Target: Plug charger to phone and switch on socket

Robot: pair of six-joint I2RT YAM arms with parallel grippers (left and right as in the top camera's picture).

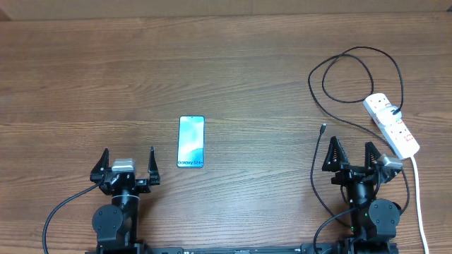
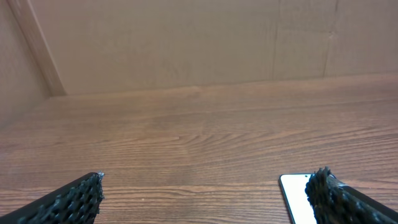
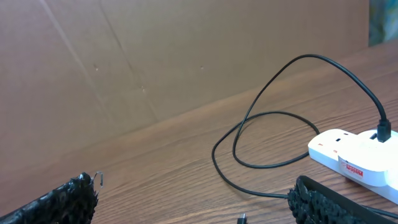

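Phone [image 1: 191, 142] lies flat, screen up. Its long axis runs away from the arms, text end nearest them, just outside the left gripper's [image 1: 128, 154] right finger; the left wrist view shows only a corner. Socket [image 1: 393, 125] lies diagonally outside the right gripper's [image 1: 350, 144] right finger, and its switch states are too small to read. Charger [image 3: 305, 56] loops beyond, plug tip [image 1: 323, 128] ahead of the right gripper's left finger. Both jaws spread wide, holding nothing. Bare table [image 1: 247, 63] ahead of the left gripper.
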